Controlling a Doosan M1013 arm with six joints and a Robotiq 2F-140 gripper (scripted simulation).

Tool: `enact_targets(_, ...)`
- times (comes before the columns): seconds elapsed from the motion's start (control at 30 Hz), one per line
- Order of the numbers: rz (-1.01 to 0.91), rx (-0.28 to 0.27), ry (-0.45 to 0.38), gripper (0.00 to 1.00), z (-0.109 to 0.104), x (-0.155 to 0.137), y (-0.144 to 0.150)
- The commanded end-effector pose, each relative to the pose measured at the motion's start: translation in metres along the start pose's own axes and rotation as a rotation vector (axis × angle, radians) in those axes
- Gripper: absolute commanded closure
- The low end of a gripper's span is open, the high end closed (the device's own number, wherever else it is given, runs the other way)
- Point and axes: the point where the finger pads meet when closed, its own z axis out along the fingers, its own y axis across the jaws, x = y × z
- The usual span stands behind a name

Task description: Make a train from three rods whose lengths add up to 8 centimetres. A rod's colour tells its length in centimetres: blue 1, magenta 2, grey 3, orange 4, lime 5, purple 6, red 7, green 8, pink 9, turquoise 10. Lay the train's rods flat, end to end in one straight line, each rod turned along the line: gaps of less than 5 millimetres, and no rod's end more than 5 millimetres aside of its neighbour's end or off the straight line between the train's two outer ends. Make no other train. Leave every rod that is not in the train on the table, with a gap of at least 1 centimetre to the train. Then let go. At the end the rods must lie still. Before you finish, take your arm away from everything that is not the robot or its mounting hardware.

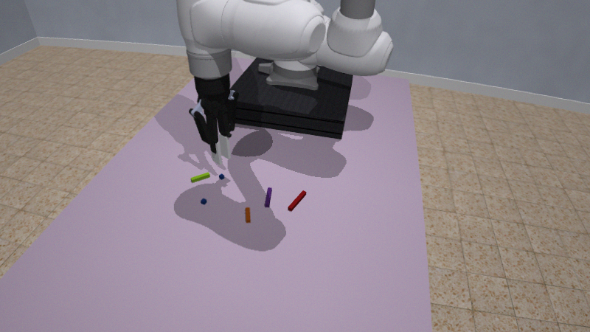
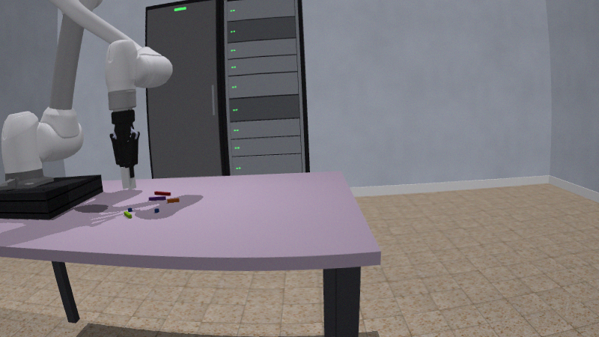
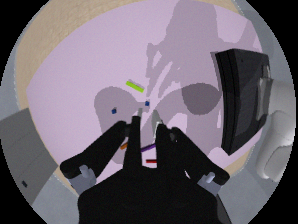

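Observation:
My gripper (image 1: 223,159) (image 2: 128,185) (image 3: 147,114) hangs above the table with a narrow gap between its fingers and nothing in it. A blue rod (image 1: 221,176) (image 2: 129,209) (image 3: 147,103) lies near below the fingertips. The lime rod (image 1: 200,177) (image 2: 127,214) (image 3: 135,86) lies beside it, apart. The other blue rod (image 1: 203,201) (image 2: 156,210) (image 3: 114,111) lies alone. The orange rod (image 1: 248,215) (image 2: 173,200), purple rod (image 1: 268,197) (image 2: 157,198) and red rod (image 1: 296,201) (image 2: 162,193) lie flat and apart; fingers partly hide them in the wrist view.
The black base block (image 1: 288,102) (image 2: 25,205) (image 3: 240,100) of the arm stands on the pink table (image 1: 350,268) (image 2: 272,226) behind the rods. The arm's shadow falls over the orange rod and one blue rod.

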Motion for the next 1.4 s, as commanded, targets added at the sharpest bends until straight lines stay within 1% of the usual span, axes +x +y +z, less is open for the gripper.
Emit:
enact_targets(0.0, 0.000, 0.000, 0.000, 0.85, 0.000, 0.000, 0.000)
enact_targets(0.63, 0.000, 0.000, 0.000, 0.85, 0.004, 0.000, 0.000)
enact_targets(0.97, 0.000, 0.000, 0.000, 0.85, 0.013, 0.000, 0.000)
enact_targets(1.37, 0.000, 0.000, 0.000, 0.85, 0.031, 0.000, 0.000)
